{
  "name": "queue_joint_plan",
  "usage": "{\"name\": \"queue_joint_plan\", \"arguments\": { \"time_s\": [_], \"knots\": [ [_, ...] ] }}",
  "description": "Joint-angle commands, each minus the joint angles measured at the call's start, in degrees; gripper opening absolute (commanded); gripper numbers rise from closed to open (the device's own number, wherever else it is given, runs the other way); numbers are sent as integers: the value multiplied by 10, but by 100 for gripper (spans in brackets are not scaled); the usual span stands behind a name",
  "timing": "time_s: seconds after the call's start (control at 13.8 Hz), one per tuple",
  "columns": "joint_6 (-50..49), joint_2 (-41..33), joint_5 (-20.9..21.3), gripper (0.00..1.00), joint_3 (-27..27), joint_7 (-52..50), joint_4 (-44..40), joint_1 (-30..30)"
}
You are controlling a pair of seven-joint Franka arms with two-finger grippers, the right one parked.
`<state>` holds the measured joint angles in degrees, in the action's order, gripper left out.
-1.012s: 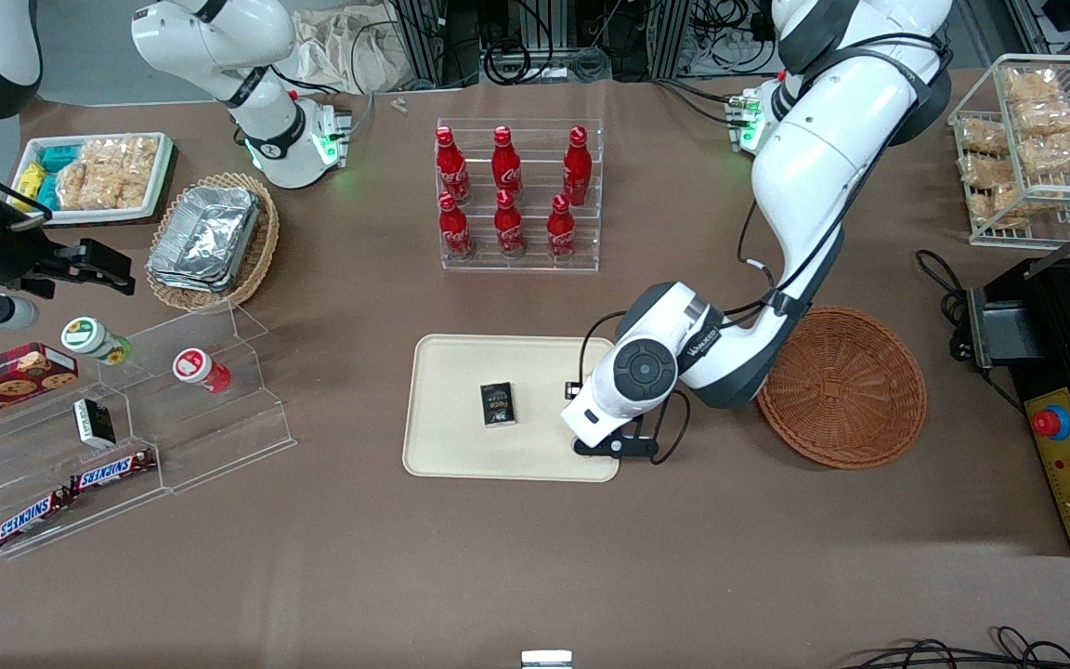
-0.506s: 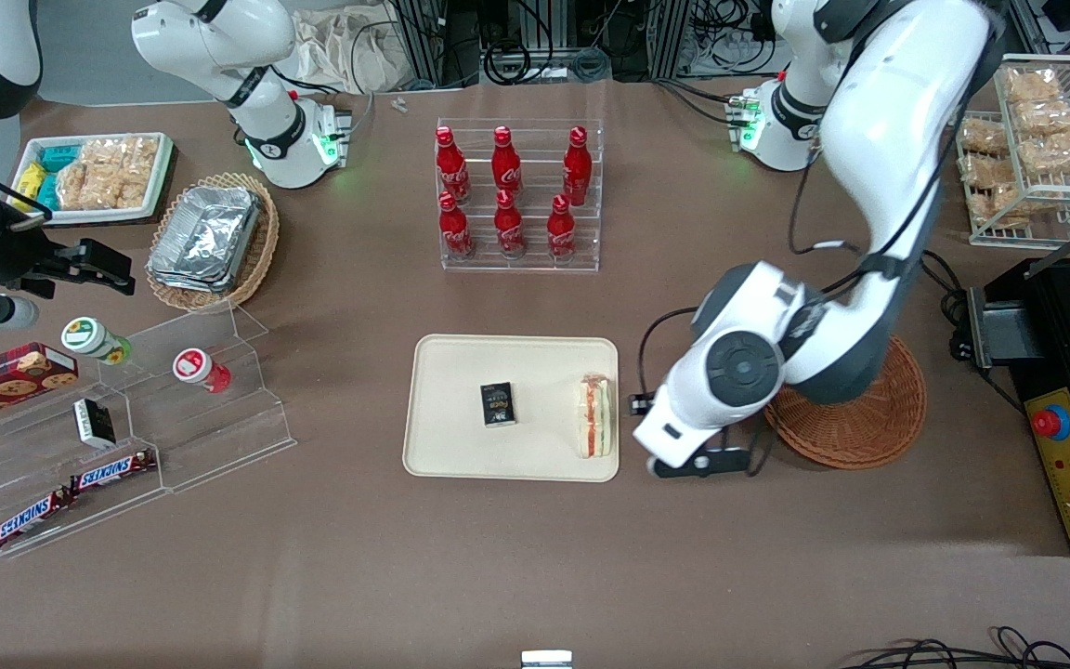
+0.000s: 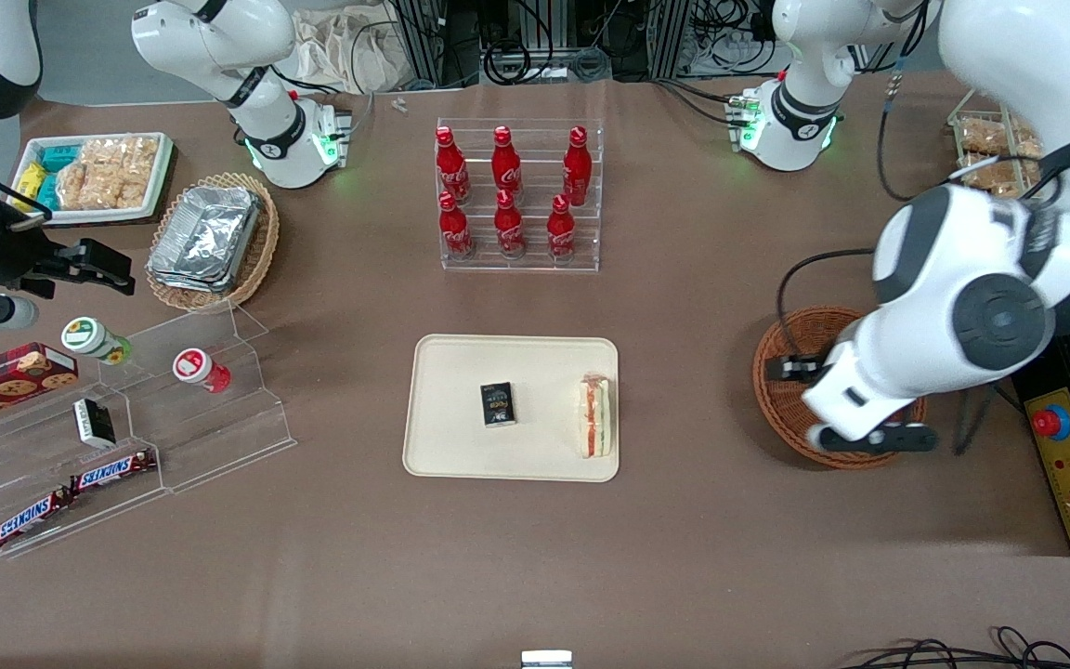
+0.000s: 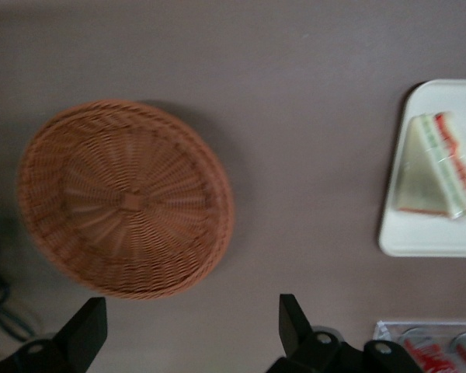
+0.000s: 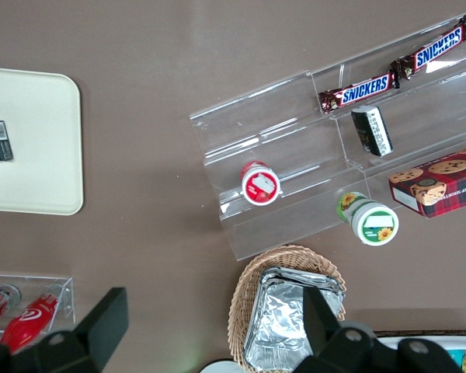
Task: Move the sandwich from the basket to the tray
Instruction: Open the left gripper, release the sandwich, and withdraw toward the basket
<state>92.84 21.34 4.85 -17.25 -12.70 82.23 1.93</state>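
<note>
The sandwich lies on the cream tray, close to the tray edge that faces the basket; the wrist view shows the sandwich on the tray with its red and green filling outward. The reddish-brown basket sits toward the working arm's end and looks bare inside. My gripper hangs above the basket. It is open, fingers spread wide with only table between them.
A small black box lies mid-tray. An acrylic rack of red bottles stands farther from the camera than the tray. A black machine with a red button flanks the basket. A stepped acrylic shelf with snacks sits toward the parked arm's end.
My arm has swung away from the tray toward the working arm's end and risen, ending over the basket. The sandwich, first hidden under the wrist, now lies uncovered on the tray.
</note>
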Motion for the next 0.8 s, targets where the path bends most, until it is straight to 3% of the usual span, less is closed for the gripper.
{"name": "queue_joint_plan", "arguments": {
  "time_s": [0.0, 0.14, 0.43, 0.72],
  "knots": [
    [47, -119, -19, 99, 62, 77, 144, -3],
    [79, -150, -19, 99, 74, 80, 183, -3],
    [78, -137, 23, 99, 76, 80, 151, -3],
    [65, -119, 18, 100, 76, 86, 103, 3]
  ]
}}
